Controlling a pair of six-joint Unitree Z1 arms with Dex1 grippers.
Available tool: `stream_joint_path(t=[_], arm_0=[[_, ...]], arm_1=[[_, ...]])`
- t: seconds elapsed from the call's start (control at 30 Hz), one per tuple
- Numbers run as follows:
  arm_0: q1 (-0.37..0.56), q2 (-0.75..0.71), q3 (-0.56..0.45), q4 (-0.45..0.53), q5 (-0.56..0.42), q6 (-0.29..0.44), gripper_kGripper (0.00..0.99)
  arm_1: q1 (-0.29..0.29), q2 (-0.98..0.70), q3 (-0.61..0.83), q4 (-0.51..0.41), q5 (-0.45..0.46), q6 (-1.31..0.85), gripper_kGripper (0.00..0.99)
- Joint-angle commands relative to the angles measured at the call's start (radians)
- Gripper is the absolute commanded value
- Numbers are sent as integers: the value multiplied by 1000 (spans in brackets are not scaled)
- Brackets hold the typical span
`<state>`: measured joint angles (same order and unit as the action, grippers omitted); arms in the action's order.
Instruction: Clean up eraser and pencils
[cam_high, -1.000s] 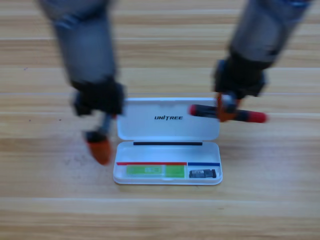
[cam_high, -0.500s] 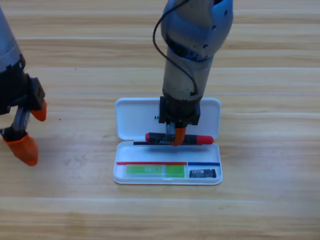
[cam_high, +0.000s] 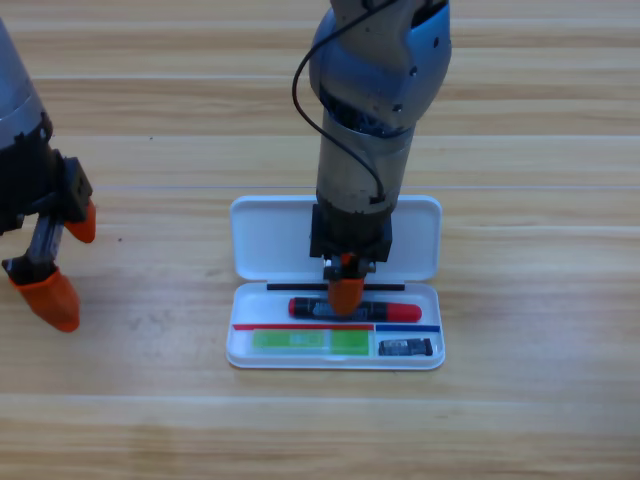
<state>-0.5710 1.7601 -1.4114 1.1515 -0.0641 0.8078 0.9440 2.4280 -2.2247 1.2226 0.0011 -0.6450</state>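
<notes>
The white case (cam_high: 262, 240) lies open at the table's middle, lid away from me. In its tray's front row lie the light green pencil (cam_high: 310, 341) on the left and the small black eraser (cam_high: 405, 347) on the right. The black pencil with red ends (cam_high: 400, 313) lies crosswise in the tray's back row. My right gripper (cam_high: 347, 296) points straight down on that pencil's middle, opening to let it go, and hides part of its barrel. My left gripper (cam_high: 62, 262) waits at the left edge, open and holding nothing.
The right arm's grey body (cam_high: 375, 90) rises over the case lid and covers its middle. Bare wooden table (cam_high: 520, 300) surrounds the case on all sides.
The right gripper has carried the black pencil from the case's upper right, over the lid and down into the tray's back row. The left arm has pulled back to the left edge.
</notes>
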Motion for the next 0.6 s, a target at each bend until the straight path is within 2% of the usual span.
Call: stream_joint_path(t=[0.03,0.13,0.23,0.3,0.37,0.43,0.5,0.57,0.6], arm_0=[[22,-4,17,-18,-11,-1,989],[37,-5,-3,-29,-13,2,960],[91,2,-70,-29,-45,22,888],[141,13,-121,-27,-83,40,844],[195,32,-164,-27,-129,56,767],[238,59,-204,-27,-178,83,623],[280,96,-245,-27,-232,117,380],[315,136,-284,-30,-289,151,106],[329,157,-301,-36,-309,155,0]], arm_1=[[32,6,20,15,-9,22,910],[35,-90,72,15,34,25,927],[42,-251,171,9,140,24,945],[44,-388,281,-41,217,27,945],[45,-547,435,-158,258,42,945],[45,-702,603,-310,286,59,948],[45,-827,746,-457,324,97,960],[45,-900,829,-532,359,130,960],[45,-917,844,-545,376,142,960]])
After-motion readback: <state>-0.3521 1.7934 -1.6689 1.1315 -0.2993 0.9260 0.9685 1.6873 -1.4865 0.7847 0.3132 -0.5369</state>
